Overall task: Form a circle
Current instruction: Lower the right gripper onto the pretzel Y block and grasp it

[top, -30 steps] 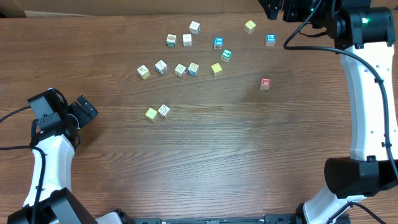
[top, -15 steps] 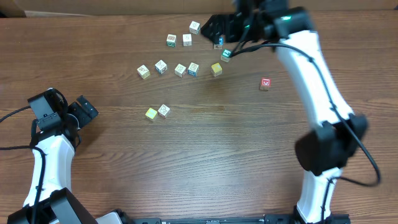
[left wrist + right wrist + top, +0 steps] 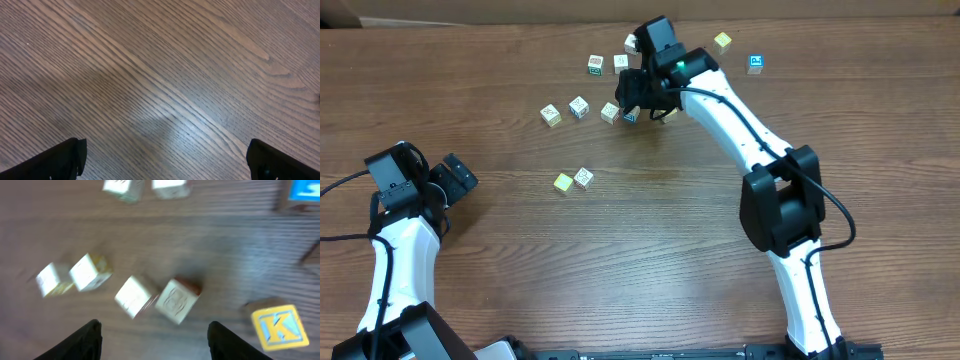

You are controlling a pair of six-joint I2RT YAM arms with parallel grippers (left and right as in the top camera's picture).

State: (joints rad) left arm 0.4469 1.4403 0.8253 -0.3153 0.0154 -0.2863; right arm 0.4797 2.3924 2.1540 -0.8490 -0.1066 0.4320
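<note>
Swung in from the far right corner, my right gripper now hangs over the row of cubes at the table's far middle, jaws spread, empty. Left gripper gapes wide.

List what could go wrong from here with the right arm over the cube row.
1. The right end effector hangs open above a pale cube and its neighbour, which seem to touch. Closing could catch both or flick one away.
2. The K cube lies just outside one finger, so a descent might bump it.
3. Overhead, the right arm covers part of the row, so a knocked cube may go unseen.
</note>
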